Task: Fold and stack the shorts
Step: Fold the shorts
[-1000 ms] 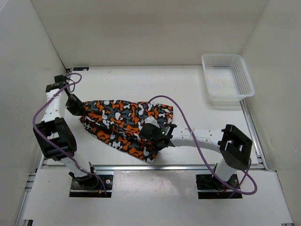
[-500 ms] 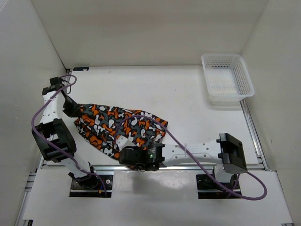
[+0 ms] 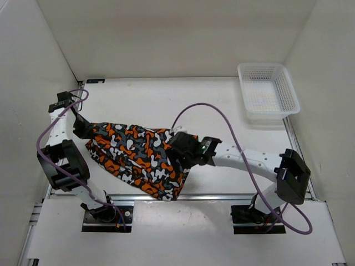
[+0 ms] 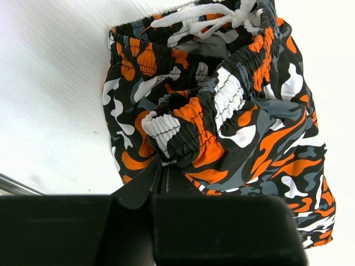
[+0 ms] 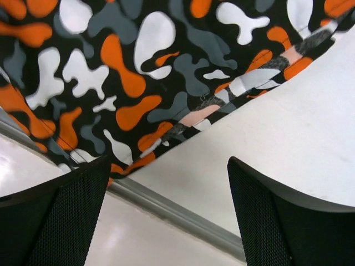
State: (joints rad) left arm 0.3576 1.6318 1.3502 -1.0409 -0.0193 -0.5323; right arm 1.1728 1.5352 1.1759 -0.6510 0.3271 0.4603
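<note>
Stage: judged mid-fold, stacking not yet reached. Found shorts (image 3: 136,158) spread at lower left of the top view on the table (image 3: 222,105), hem (image 5: 211,108) at its bottom edge. Noted left gripper (image 4: 159,173) clamped tight on the puckered elastic waistband (image 4: 194,119); right gripper (image 5: 168,166) spread wide, empty, over the hem. Judged next move to need a pinch on that loose hem. Logged thin limp fabric, blotchy print, white cord drawstring (image 4: 211,14).

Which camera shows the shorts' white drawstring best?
The left wrist view: the drawstring lies bunched on the shorts, large and sharp. The top view shows at most a white speck; the right wrist view, only patterned fabric.
</note>
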